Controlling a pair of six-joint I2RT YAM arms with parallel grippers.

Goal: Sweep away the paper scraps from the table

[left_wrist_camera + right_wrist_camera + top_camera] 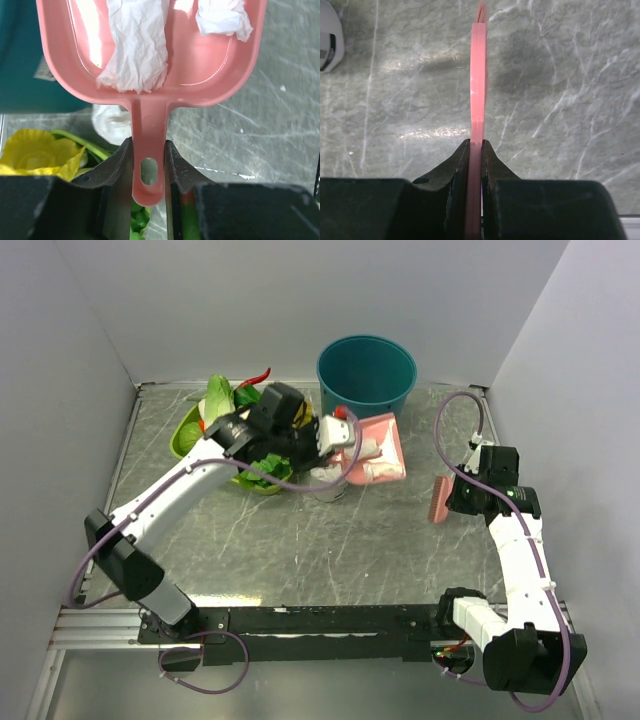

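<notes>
Scraps lie in the pink pan, two white wads, one against its back wall and the other further towards the mouth. None shows loose on the desk in the top view. The left gripper is clenched on the pan's handle, a finger on each side. It holds the pan near the far edge of the desk, just beside the teal bin.

The pan's long axis runs roughly along that far edge, handle to the left and mouth to the right, so the bin lies off the pan's far side rather than ahead of its mouth. The likely next move, tipping into the bin, would need a turn towards it. The left arm is much the nearer.

The right gripper is clamped on the pink brush by the right edge, well apart from the pan.
</notes>
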